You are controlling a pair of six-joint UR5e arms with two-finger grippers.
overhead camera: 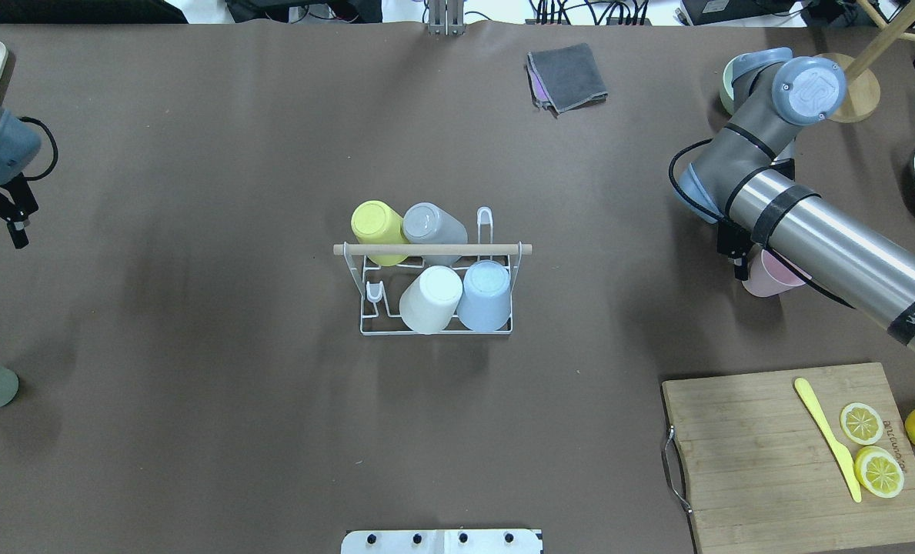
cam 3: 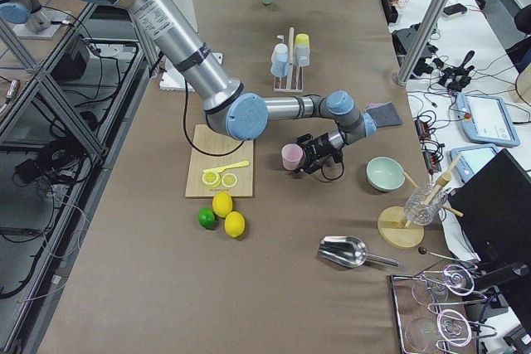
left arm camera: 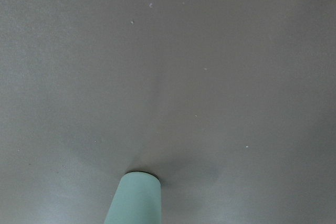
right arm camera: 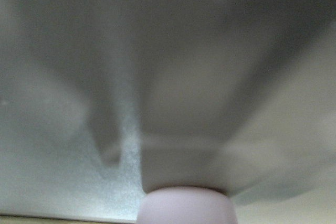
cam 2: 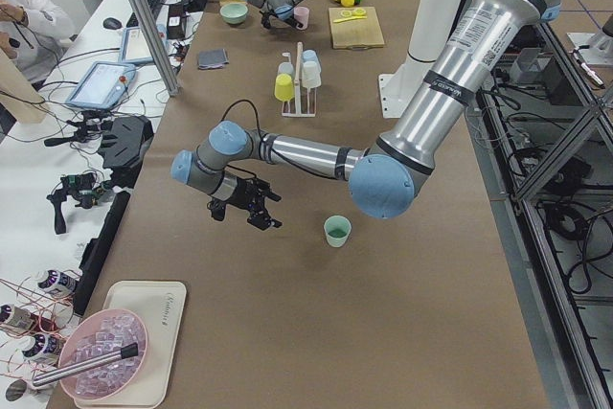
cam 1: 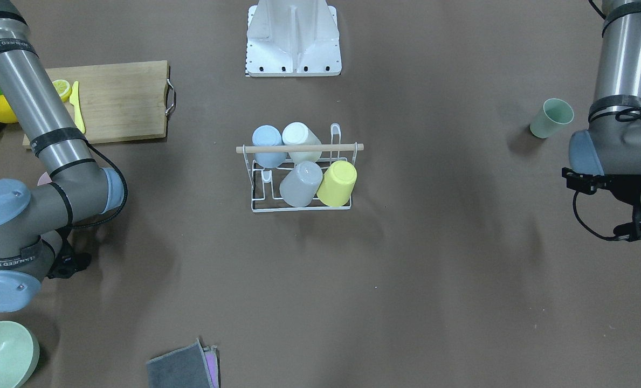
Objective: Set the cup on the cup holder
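Pink cup [overhead camera: 769,278] is at the right claw [cam 3: 309,155], cannot tell whether grasped, far right of the cup holder [overhead camera: 435,288] mid-worktop. Left claw [cam 2: 257,210]: open, near the green cup [cam 2: 336,231].

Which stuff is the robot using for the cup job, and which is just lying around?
For the job: cup holder, pink cup, green cup, right gripper, left gripper.

Just lying about: cutting board, lemons, green bowl, folded cloths.
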